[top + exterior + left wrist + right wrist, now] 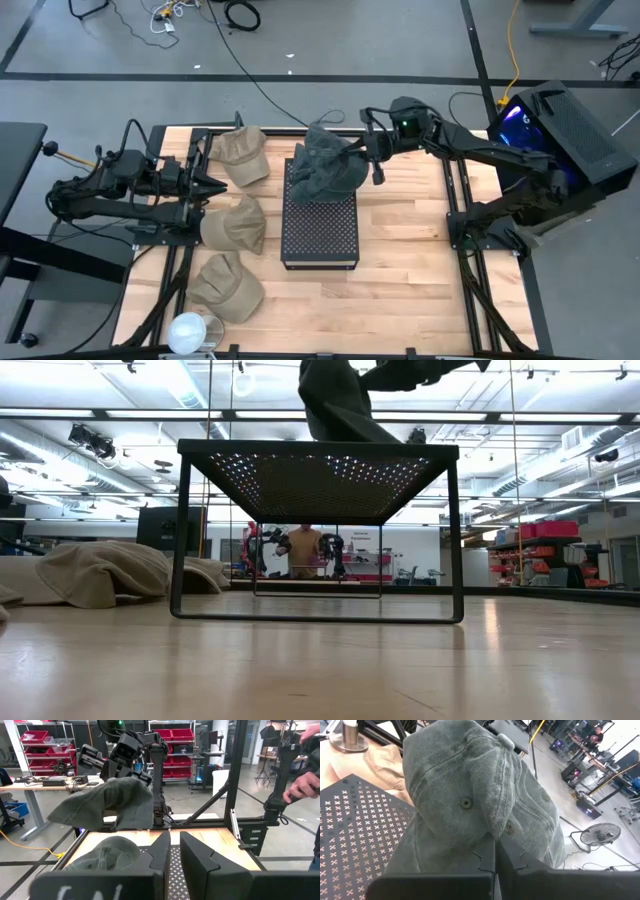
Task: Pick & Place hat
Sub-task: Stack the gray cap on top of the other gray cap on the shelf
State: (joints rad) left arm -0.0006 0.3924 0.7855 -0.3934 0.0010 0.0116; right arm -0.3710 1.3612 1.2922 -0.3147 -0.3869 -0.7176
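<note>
Two green hats show in the overhead picture, both near the upper middle of the frame. One green hat (322,178) rests on the far end of the black perforated stand (320,232), and the other, the held hat (335,152), hangs just above it from the right gripper (372,152). In the right wrist picture that gripper's fingers (485,855) are clenched tight on the hat's fabric, and the cap's crown, with its top button and an eyelet, fills the frame beyond them, so the hat sits straight ahead of the fingertips and touching them. In the level picture the dark cloth (340,400) dangles at the top centre, its lower edge meeting the stand's top (318,452).

The left gripper (215,185) waits at the left side of the overhead frame, well apart from the held hat, with its fingers nearly together and nothing between them. Three tan hats (235,222) lie on the wooden table (410,280) in a line down the left of the stand, near the left gripper. A person's hand (300,787) shows at the right edge of the left wrist picture, beyond the table.
</note>
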